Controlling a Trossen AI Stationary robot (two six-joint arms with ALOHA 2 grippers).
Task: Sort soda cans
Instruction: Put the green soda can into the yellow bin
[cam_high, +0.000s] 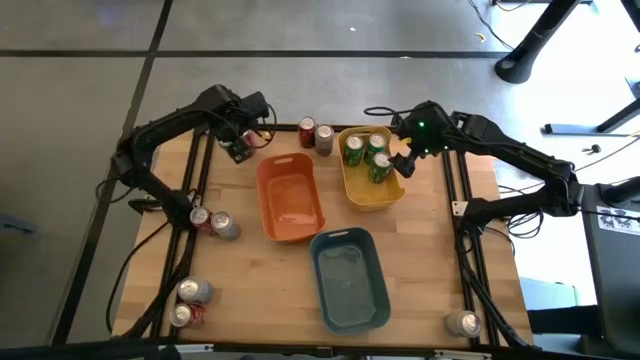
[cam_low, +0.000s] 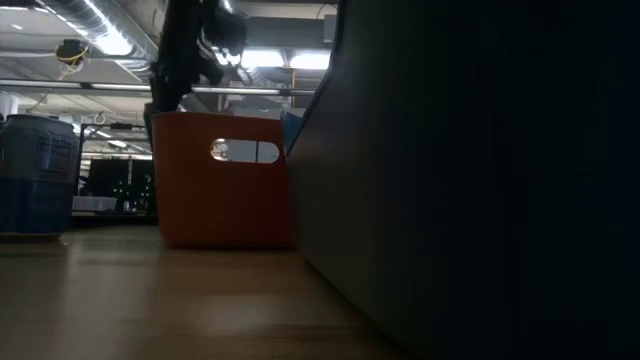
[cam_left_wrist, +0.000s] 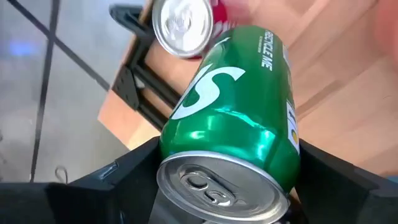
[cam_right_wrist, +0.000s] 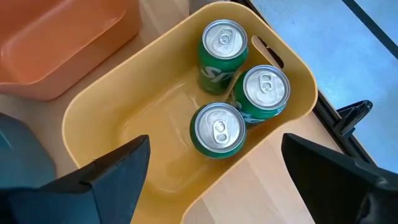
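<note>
At the far left corner of the wooden counter, the left claw was clamped around a green can, holding it tilted between its dark fingers. Just beyond it stood a red can and a silver-grey can, side by side near the counter's far edge.

Across from it, the right claw hung over the yellow bin with its jaws spread wide and nothing in them. Three green cans stood upright and bunched together in that bin's far end, touching one another.

The orange bin sat between the two arms, and the blue-grey bin lay nearer the front edge; from above I could see no cans in either.

Other cans were scattered about: a red one and a silver one lay together at the left edge, two more sat near the front left corner, and a single silver can stood at the front right corner.
</note>
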